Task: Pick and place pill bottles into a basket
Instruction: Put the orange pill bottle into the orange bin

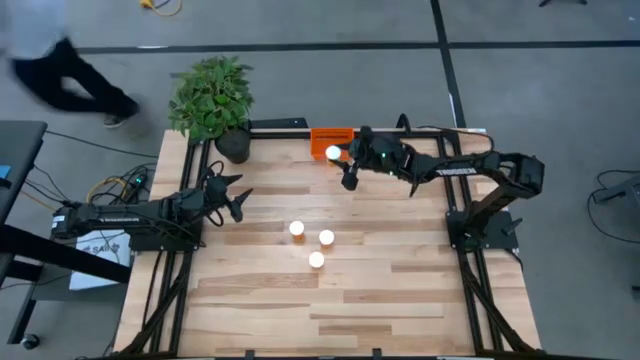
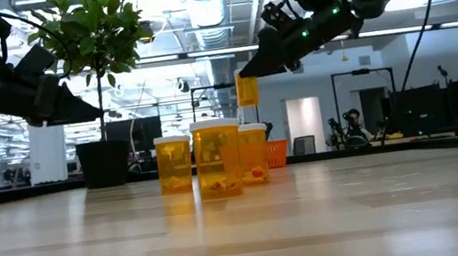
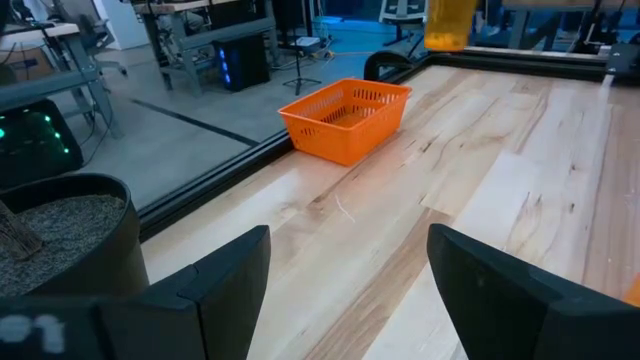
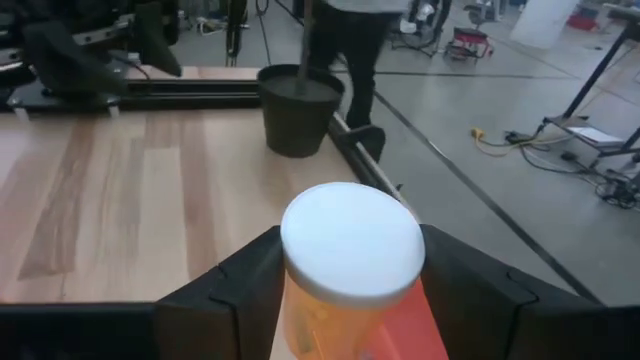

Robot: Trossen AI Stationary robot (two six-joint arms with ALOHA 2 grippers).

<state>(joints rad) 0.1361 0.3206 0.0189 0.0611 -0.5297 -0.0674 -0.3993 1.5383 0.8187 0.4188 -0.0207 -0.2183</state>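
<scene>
My right gripper [image 1: 341, 160] is shut on a pill bottle [image 4: 350, 262] with a white cap, held in the air by the near edge of the orange basket [image 1: 331, 135] at the table's far edge. The low view shows this bottle [image 2: 247, 90] hanging well above the table. Three more pill bottles [image 1: 297, 229] [image 1: 326, 237] [image 1: 316, 260] stand upright on their bases mid-table; they also show in the low view [image 2: 218, 158]. My left gripper [image 3: 350, 290] is open and empty at the table's left [image 1: 236, 202], pointing toward the basket [image 3: 345, 118]. My right gripper pinches the bottle's orange body [image 4: 300, 310] just below the white cap [image 4: 352, 240] between its two fingers [image 4: 235, 290]. The fingers slant down from the table's right. The bottle is upright and lifted clear, above the basket's near edge.
A potted plant in a dark pot [image 1: 232, 145] stands at the far left corner, left of the basket; it also shows in the right wrist view [image 4: 298, 110]. A person [image 1: 60, 70] walks on the floor beyond the table's far left.
</scene>
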